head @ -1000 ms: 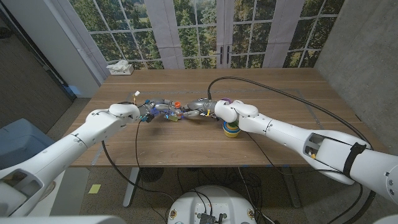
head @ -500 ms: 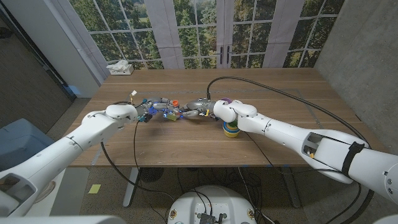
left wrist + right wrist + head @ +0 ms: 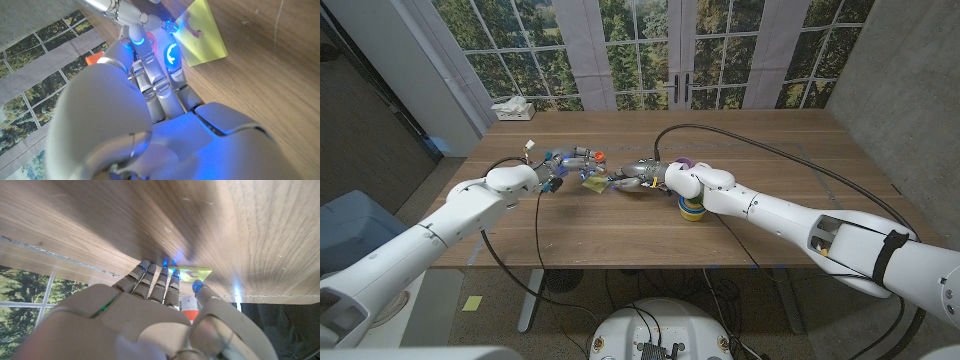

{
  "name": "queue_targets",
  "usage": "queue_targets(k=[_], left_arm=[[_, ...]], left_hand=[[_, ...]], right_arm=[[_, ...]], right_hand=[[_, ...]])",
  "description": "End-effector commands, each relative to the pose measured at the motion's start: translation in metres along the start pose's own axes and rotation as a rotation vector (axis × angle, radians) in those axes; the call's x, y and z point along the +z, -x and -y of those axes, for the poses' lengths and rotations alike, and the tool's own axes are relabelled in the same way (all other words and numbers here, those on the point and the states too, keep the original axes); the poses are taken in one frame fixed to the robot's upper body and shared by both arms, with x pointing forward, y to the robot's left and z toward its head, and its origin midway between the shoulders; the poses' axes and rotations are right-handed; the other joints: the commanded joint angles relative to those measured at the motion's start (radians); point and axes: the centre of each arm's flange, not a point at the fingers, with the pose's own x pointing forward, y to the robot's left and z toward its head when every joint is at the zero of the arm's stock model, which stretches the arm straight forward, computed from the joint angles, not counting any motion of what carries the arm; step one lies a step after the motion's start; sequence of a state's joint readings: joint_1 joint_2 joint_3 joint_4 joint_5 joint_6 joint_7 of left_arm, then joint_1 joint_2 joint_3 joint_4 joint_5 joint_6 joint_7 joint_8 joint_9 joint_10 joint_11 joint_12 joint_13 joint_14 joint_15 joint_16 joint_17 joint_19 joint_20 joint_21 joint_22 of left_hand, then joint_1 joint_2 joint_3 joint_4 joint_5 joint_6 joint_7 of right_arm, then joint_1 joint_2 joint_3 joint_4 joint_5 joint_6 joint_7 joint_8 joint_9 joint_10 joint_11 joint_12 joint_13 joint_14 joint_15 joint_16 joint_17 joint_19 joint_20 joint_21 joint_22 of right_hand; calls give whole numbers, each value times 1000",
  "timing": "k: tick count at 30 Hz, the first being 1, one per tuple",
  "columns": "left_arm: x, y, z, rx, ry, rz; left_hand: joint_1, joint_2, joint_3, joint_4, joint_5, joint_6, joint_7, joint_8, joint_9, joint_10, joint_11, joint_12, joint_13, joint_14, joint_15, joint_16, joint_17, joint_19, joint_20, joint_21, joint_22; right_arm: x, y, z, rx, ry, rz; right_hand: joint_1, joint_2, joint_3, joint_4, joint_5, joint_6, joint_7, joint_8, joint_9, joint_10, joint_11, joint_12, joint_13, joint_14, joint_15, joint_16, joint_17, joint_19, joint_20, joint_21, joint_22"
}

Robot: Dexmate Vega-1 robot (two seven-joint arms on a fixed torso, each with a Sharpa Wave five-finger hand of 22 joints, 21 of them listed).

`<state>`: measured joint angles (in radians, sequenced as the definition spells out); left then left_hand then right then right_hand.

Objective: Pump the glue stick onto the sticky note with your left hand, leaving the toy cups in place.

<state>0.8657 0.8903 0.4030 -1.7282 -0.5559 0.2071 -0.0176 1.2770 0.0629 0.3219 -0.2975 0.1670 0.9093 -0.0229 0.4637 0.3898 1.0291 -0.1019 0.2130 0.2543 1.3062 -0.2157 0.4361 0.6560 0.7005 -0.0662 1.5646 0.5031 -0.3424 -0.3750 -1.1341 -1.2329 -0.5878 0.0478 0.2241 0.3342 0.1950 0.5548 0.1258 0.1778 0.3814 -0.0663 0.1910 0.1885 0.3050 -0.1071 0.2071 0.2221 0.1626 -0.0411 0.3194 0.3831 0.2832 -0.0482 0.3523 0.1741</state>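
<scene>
nearest, one stack of toy cups [image 3: 691,208] sits under the right arm; keep clear of it. mid-desk [image 3: 620,235], one sticky note [image 3: 593,183] lies by the right robot hand [image 3: 642,175], whose fingertips seem to pin it. the left robot hand [image 3: 563,166] grips one glue stick [image 3: 598,158]; lift it up and away from the note.

No words, brand names or numbers can be read anywhere in these pictures. The yellow sticky note [image 3: 202,33] carries only a small purplish smear near one edge, not writing; the same smear shows on it in the right wrist view [image 3: 190,273]. The white and orange glue stick [image 3: 187,309] has no label that can be made out. The box [image 3: 513,109] at the table's far corner is too small to read.
</scene>
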Motion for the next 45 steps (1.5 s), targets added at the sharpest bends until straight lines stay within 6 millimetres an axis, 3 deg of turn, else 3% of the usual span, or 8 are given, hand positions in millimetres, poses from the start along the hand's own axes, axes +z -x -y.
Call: queue_targets(k=[1, 25, 33, 37, 45], left_arm=[[23, 6, 0, 75, -17, 110], [34, 8, 0, 140, -34, 126], [34, 6, -1, 148, -34, 123], [34, 6, -2, 157, -44, 118], [37, 9, -5, 201, -85, 116]], left_hand=[[13, 25, 133, 125, 5, 51, 47, 4, 54, 178, -50, 5, 457, 18, -19, -3, 5, 3, -144, 4, 3], [11, 24, 132, 125, 5, 51, 41, 4, 53, 179, -52, 5, 457, 20, -19, -12, 10, 1, -144, 4, 1], [11, 24, 132, 125, 5, 52, 43, 4, 52, 177, -52, 4, 456, 21, -19, -15, 11, 1, -144, 4, 0], [11, 24, 132, 124, 5, 52, 43, 4, 52, 178, -52, 3, 454, 23, -19, -15, 13, 2, -144, 5, 2], [11, 24, 132, 125, 5, 53, 43, 4, 51, 180, -51, 6, 458, 22, -19, -20, 13, -1, -144, 3, -1]], right_arm=[[-8, 8, 3, -25, -35, -14], [-24, 17, 9, -74, -162, -3], [-34, 20, 11, -113, -259, 18], [-40, 22, 12, -131, -317, 24], [-53, 28, 16, -186, -455, 37]], right_hand=[[-3, -5, 2, -1, 5, -5, -4, -1, 4, -9, 1, -2, 1, 1, -125, 1, 5, 10, -21, 7, 6], [0, 0, 5, -12, 7, -35, -22, -6, 4, -38, 7, -10, 0, -4, -117, -2, 3, 15, -20, 4, 6], [27, -1, 10, -53, 4, -218, -64, -27, 4, -109, -4, -18, -1, -14, -105, 0, 4, 20, -20, -4, 7], [32, -3, 8, -61, 2, -282, -74, -30, 3, -128, -4, -18, -1, -18, -104, 1, 6, 23, -19, -6, 7], [31, -15, -3, -70, -2, -298, -70, -16, 2, -140, 2, -16, -2, -28, -95, -1, 7, 12, -9, -13, 7]])
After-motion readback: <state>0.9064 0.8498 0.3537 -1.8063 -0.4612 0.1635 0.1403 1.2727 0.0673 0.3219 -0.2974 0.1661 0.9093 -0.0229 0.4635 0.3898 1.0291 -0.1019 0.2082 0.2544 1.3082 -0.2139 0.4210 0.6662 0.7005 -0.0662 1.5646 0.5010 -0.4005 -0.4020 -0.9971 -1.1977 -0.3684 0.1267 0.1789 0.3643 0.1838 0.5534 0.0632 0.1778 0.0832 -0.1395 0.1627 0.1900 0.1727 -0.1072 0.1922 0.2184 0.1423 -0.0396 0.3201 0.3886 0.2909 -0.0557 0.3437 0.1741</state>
